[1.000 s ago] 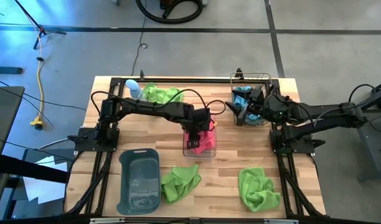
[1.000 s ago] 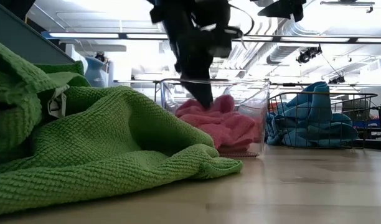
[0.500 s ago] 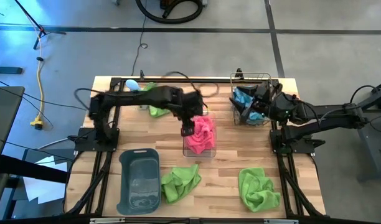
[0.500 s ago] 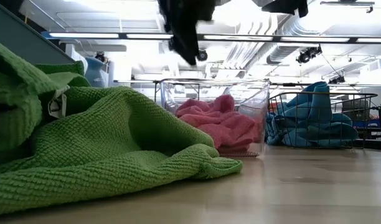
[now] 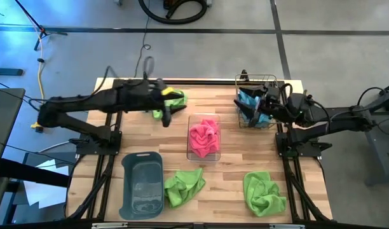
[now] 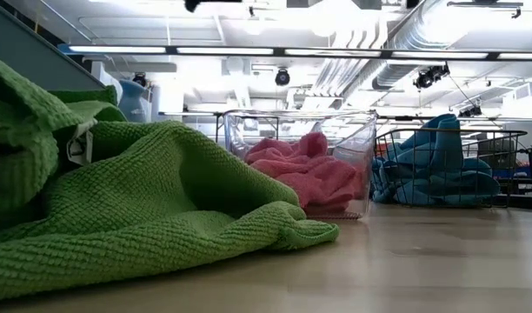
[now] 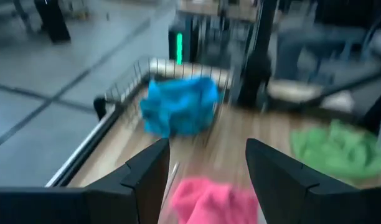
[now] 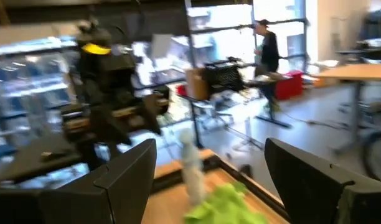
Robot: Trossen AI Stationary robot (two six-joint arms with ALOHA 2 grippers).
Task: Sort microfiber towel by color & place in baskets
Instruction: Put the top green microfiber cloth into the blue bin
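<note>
A hot pink towel [image 5: 204, 137] lies in the clear bin [image 5: 189, 151] at mid-table. Light blue towels [image 5: 248, 105] fill the wire basket [image 5: 274, 79] at the far right. The dark grey tub [image 5: 142, 184] stands at the near left. Lime green towels lie on the table: one at the far left [image 5: 174, 97], two near the front [image 5: 185, 186] [image 5: 264, 193]. My left gripper [image 5: 165, 117] hangs open and empty beside the far green towel, high above the table [image 7: 207, 149]. My right gripper [image 5: 253, 111] is open and empty above the wire basket [image 8: 209, 155].
A pale bottle [image 8: 192, 163] stands at the table's far left, beside the green towel. In the low view the near green towel [image 6: 118, 200] fills the foreground. Bare wood lies between the bin and the wire basket. A person stands far off in the room [image 8: 268, 43].
My left gripper has risen out of the clear bin and drawn back toward the table's far left, tipping from pointing down to nearly level. The pink towel stays in the bin.
</note>
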